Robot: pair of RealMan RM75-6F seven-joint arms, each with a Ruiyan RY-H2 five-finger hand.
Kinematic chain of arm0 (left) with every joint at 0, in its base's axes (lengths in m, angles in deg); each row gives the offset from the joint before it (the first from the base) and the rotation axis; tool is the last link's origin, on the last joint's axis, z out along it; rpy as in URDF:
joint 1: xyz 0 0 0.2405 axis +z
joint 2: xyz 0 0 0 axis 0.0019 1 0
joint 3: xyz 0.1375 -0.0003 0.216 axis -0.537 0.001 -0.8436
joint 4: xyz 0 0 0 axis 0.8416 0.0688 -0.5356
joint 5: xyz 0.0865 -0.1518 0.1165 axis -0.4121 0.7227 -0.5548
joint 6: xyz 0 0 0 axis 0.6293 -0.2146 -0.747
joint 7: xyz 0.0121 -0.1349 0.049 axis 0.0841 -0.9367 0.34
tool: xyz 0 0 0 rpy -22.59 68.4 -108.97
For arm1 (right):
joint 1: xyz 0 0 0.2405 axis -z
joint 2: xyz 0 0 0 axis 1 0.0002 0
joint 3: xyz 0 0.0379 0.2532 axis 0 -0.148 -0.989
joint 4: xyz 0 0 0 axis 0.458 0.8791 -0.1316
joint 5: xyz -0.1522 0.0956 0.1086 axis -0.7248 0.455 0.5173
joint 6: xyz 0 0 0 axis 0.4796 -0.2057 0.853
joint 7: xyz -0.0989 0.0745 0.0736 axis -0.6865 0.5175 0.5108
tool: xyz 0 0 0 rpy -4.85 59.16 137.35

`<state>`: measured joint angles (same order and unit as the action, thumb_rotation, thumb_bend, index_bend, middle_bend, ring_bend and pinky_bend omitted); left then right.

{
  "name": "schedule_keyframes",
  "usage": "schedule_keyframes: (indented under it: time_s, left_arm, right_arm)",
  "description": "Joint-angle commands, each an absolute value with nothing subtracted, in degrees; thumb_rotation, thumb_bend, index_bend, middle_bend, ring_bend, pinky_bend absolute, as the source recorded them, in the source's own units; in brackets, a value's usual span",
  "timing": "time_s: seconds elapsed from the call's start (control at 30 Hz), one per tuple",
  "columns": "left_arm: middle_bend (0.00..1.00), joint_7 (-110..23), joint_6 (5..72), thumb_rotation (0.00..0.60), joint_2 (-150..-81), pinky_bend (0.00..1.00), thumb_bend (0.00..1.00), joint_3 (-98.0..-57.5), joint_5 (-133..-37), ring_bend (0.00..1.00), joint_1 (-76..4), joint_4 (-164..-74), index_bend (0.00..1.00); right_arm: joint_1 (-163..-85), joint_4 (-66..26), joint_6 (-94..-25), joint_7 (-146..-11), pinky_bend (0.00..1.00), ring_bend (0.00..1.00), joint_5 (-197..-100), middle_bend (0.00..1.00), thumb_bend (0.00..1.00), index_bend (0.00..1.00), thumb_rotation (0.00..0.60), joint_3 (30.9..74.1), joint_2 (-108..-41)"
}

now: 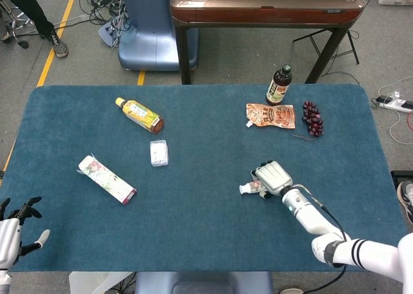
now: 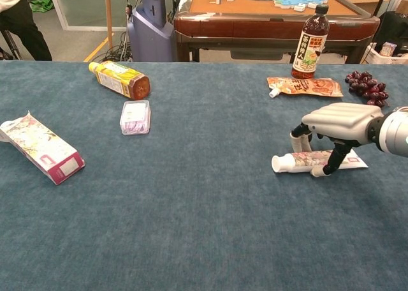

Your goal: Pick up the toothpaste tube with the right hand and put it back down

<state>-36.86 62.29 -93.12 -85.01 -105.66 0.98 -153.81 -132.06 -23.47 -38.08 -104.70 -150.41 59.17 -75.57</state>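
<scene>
The tube (image 2: 317,159) lies flat on the blue table (image 2: 191,227), cap end pointing left, in the near right part of the cloth. The right hand (image 2: 338,120) arches over it, palm down. Its fingers (image 2: 298,141) come down on the far side of the tube and its thumb (image 2: 333,161) on the near side, so the tube sits between them. The tips look to be touching or nearly touching the tube, but I cannot tell whether they truly grip it; the tube rests on the cloth, not lifted. In the head view the same hand (image 1: 273,178) covers most of the tube (image 1: 248,189), with only the cap end showing at its left.

The left hand (image 1: 14,226) hangs at the near left corner, above the table, fingers spread and holding nothing.

Far right on the table stand a dark bottle (image 2: 310,43), upright, with an orange pouch (image 2: 304,85) lying just in front of it and a bunch of grapes (image 2: 368,87) to the right. On the far left a yellow bottle (image 2: 120,79) lies on its side, with a small clear box (image 2: 135,117) near it. A flowered carton (image 2: 40,149) lies at the left edge.
</scene>
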Motion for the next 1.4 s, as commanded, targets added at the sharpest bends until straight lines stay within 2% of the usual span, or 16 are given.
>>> schedule_keyframes:
  time_s: [0.03,0.17,0.33,0.43,0.63,1.0,1.13,1.4]
  left_arm:
    - [0.43,-36.84,62.27,0.600,-93.10,0.01,0.22,-85.02,-105.60,0.36,1.03,-153.82,0.19]
    - [0.43,-36.76,62.26,0.600,-93.07,0.01,0.22,-84.99,-105.58,0.35,1.05,-153.92,0.19]
    - [0.43,-36.51,60.87,0.600,-92.04,0.01,0.22,-84.87,-106.46,0.36,-0.04,-154.18,0.19]
    - [0.43,-37.07,59.05,0.600,-90.45,0.01,0.22,-84.33,-107.42,0.36,-1.70,-154.67,0.19]
    - [0.43,-36.85,53.29,0.600,-87.33,0.01,0.22,-83.49,-110.09,0.36,-6.52,-155.48,0.19]
    - [0.43,-39.80,43.86,0.600,-84.82,0.01,0.22,-80.54,-110.56,0.37,-15.25,-154.69,0.19]
    - [0.44,-41.69,40.19,0.600,-84.31,0.01,0.22,-80.07,-112.03,0.38,-18.68,-154.42,0.17]
    - [0.48,-43.83,30.82,0.600,-84.45,0.01,0.22,-80.49,-116.56,0.41,-26.61,-154.53,0.13]
  right_arm:
    - [-132.59,-23.31,-37.52,-105.52,0.30,0.30,-149.45,0.50,0.35,0.46,0.600,59.35,-75.57]
    - [-133.07,-23.44,-37.36,-106.28,0.31,0.33,-148.55,0.53,0.42,0.51,0.600,59.43,-75.64]
    - [-134.63,-24.75,-35.00,-106.32,0.32,0.39,-146.01,0.58,0.64,0.59,0.600,58.81,-74.46]
    - [-136.25,-26.28,-33.43,-106.56,0.34,0.45,-144.64,0.62,0.73,0.64,0.600,58.19,-72.74]
    - [-140.01,-30.00,-29.78,-106.54,0.39,0.54,-141.72,0.67,0.81,0.72,0.600,57.14,-68.98]
    - [-146.00,-37.91,-23.85,-101.93,0.42,0.56,-141.77,0.69,0.85,0.74,0.600,54.63,-61.64]
    - [-147.95,-40.51,-20.11,-98.03,0.42,0.57,-143.99,0.69,0.85,0.74,0.600,52.97,-58.97]
    - [-151.14,-42.21,-17.73,-96.11,0.42,0.59,-150.65,0.69,0.85,0.74,0.600,52.67,-57.60]
